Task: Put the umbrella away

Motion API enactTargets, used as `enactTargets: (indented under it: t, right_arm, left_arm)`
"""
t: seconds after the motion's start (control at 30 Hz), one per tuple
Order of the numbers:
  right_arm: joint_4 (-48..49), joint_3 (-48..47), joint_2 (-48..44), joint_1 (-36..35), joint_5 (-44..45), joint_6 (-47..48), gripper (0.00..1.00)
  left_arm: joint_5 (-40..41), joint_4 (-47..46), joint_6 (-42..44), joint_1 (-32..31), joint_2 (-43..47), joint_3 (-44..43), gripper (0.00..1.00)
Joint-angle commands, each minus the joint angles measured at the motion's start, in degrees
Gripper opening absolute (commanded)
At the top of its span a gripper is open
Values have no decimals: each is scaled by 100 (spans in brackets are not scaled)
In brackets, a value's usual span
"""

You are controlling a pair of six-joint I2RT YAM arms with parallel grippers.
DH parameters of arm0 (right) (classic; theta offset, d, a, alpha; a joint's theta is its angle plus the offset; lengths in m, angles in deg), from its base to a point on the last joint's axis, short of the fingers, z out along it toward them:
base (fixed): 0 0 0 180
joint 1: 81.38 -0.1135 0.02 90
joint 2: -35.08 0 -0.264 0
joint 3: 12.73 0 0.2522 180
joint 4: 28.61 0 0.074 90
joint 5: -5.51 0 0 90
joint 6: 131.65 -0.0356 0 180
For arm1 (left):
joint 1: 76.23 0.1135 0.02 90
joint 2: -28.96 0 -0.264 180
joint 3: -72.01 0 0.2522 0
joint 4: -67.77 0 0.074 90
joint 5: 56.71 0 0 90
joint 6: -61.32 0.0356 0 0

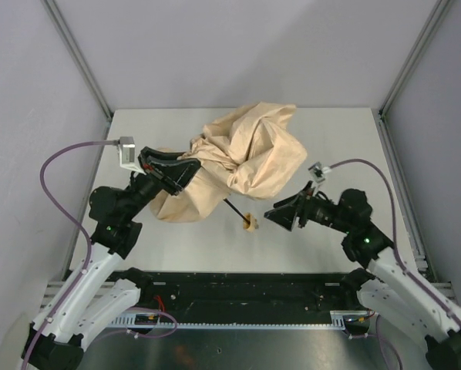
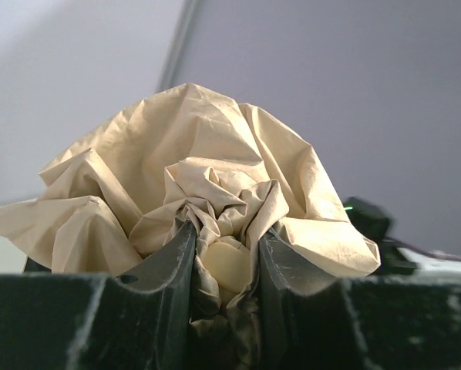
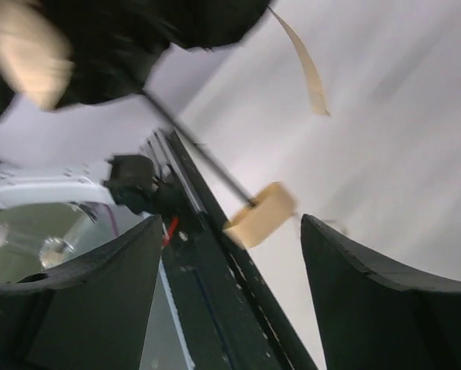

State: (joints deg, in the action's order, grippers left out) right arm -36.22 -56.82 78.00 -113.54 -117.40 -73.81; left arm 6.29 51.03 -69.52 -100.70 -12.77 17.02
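The compact beige fabric umbrella hangs crumpled in the air above the white table. Its thin black shaft and small pale handle poke out toward the arms. The left gripper is pinching a wad of canopy. The right gripper gapes just beside the handle, holding nothing. I'd say roughly halfway: collapsed, but not wrapped tight yet.
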Motion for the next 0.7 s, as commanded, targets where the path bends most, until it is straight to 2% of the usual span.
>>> enactTargets:
  t: [0.0,0.1,0.27,0.4,0.57,0.67]
  right_arm:
    - [372,-99,-950,24,36,-866,76]
    - [1188,-119,-1035,-361,217,-1447,77]
    - [1707,-527,-448,-573,1212,-1907,80]
    - [2683,-670,73,-529,1393,-2355,74]
    - [2320,-1051,366,-526,1577,-2129,66]
    - [2036,-1135,351,-613,1866,-2087,67]
  left_arm:
    - [643,385,1387,103,187,-107,0]
    - [531,425,1558,158,142,-111,0]
    - [285,405,1539,170,82,-88,0]
    - [210,384,1513,169,119,-5,0]
    - [164,371,1478,170,112,-45,0]
    - [164,291,1392,166,94,-66,0]
